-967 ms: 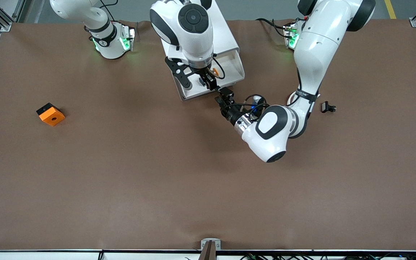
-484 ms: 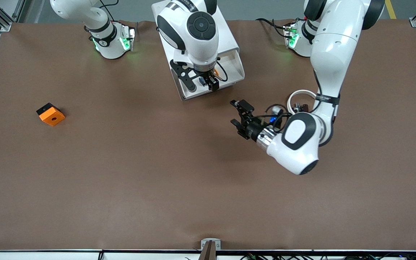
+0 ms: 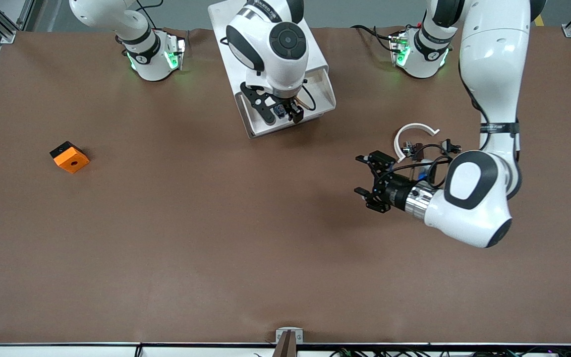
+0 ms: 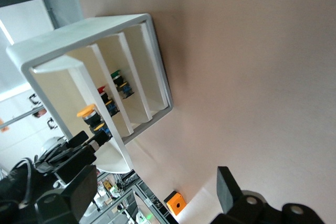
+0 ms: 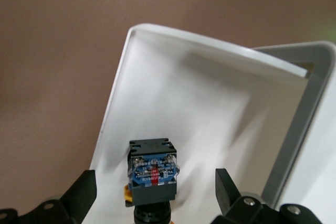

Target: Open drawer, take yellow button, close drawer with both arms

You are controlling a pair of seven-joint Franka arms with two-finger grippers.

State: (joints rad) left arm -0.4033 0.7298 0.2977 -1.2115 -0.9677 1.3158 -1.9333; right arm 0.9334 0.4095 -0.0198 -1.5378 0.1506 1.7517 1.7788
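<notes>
The white cabinet stands between the two arm bases, and its uppermost drawer is pulled out toward the front camera. My right gripper reaches down into this drawer. In the right wrist view the button, a dark blue-black body with a yellow-orange edge, lies on the drawer floor between my open right gripper's fingers, with a gap on each side. My left gripper is open and empty over bare table, away from the cabinet. The left wrist view shows the cabinet and the button's yellow-orange cap.
An orange square block with a hole lies toward the right arm's end of the table; it also shows in the left wrist view. A white arc and small black clips lie by the left arm's elbow. Lower compartments hold green- and red-capped buttons.
My left gripper has let go of the drawer front and drawn away toward the front camera and the left arm's end. My right gripper has stayed over the open drawer, shifting slightly.
</notes>
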